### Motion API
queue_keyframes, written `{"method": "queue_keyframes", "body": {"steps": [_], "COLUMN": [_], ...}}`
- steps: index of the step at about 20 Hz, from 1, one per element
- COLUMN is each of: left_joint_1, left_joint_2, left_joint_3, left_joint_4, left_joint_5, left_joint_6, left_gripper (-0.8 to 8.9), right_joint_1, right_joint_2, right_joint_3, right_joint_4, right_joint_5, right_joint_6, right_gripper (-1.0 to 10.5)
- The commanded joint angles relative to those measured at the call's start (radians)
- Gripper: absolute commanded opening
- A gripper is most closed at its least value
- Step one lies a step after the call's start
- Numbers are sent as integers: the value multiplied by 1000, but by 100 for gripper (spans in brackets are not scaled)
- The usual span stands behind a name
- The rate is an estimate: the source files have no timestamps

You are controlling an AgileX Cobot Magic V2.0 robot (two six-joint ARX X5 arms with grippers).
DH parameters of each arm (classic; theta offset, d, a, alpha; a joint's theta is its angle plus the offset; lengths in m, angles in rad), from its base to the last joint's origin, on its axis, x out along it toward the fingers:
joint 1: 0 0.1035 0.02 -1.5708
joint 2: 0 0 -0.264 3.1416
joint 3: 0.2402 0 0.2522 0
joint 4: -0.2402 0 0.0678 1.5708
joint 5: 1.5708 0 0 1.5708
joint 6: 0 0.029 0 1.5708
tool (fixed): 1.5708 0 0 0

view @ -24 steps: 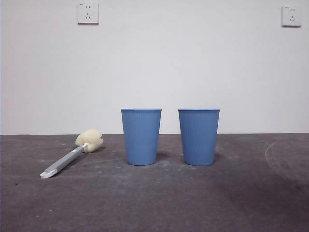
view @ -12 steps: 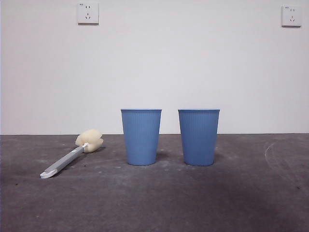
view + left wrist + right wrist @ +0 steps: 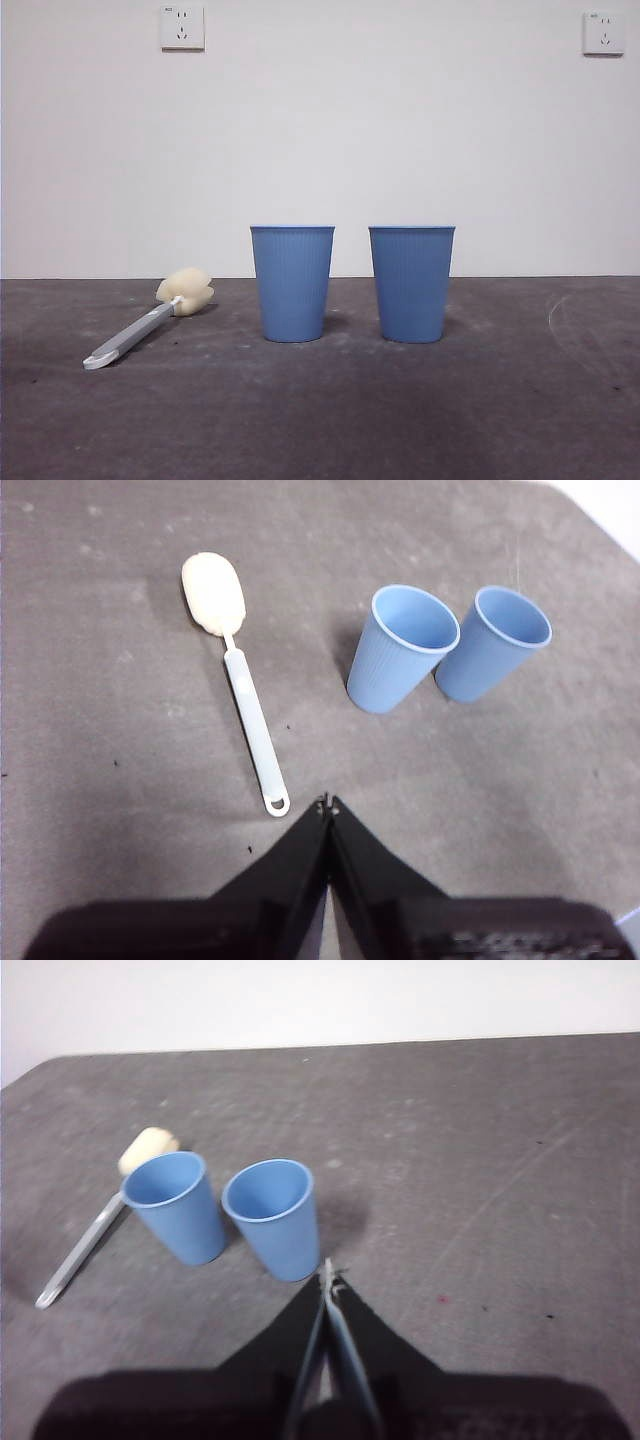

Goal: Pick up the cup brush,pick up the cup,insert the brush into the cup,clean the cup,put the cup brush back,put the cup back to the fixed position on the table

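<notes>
**Nothing picked up yet, whole job still ahead of me**

Since both my grippers are pinched closed on thin air, I'd say I haven't even started step one. My left gripper (image 3: 327, 805) hangs above the table (image 3: 120, 810) with its jaws pressed together, holding nothing, and its tips are well away from the white looped end of the cup brush (image 3: 245, 695). My right gripper (image 3: 328, 1272) is the same deal, jaws together and empty, hovering near the closer of the two blue cups.

Going outward from there: the cup brush (image 3: 150, 322) lies flat on the table (image 3: 320, 420), loop end toward the front camera, cream sponge head pointing away toward the wall. Just past it stand two matching blue cups, both upright, side by side with a small gap between them, not touching. I'm guessing the cup (image 3: 273, 1215) nearest my right gripper is the one I'll take, and the other cup (image 3: 181, 1205) stays put, but honestly I can't tell which is meant.

So: brush pickup, cup pickup, inserting, scrubbing, putting both back, all of it still to do.

Surface is dark grey, rough and scuffed, with pale smudges and a faint curved scratch off to one side. Behind it is a plain white wall (image 3: 320, 130) with two wall sockets (image 3: 182, 27) high up.
</notes>
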Motion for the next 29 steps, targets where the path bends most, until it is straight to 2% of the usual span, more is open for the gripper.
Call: {"method": "queue_keyframes", "body": {"steps": [1,6,10,11,13,14,15,21,24,29], "left_joint_1": [-1,-5,-21,-25,-30,-34,-40,-79,-121,-256], "left_joint_2": [6,22,44,51,71,80,92,241,369,636], "left_joint_3": [13,16,20,26,51,64,76,149,167,196], "left_joint_4": [-24,-89,-89,-89,-96,-96,-95,-84,-31,90], "left_joint_5": [2,17,28,28,28,28,28,9,-68,-275], "left_joint_6": [40,77,75,75,73,74,73,76,72,46], "left_gripper": [-8,-8,17,122,555,652,652,651,651,651], "right_joint_1": [0,0,0,0,0,0,0,1,1,1], "right_joint_2": [34,97,121,122,121,121,121,121,122,125], "right_joint_3": [27,34,34,35,35,37,40,41,41,41], "right_joint_4": [-39,-130,-159,-158,-155,-156,-159,-154,-153,-153], "right_joint_5": [-42,-158,-169,-169,-170,-174,-174,-184,-184,-184], "right_joint_6": [-69,-156,-171,-170,-168,-165,-163,-158,-158,-158], "right_gripper": [-8,-5,34,135,443,575,603,599,599,598]}}
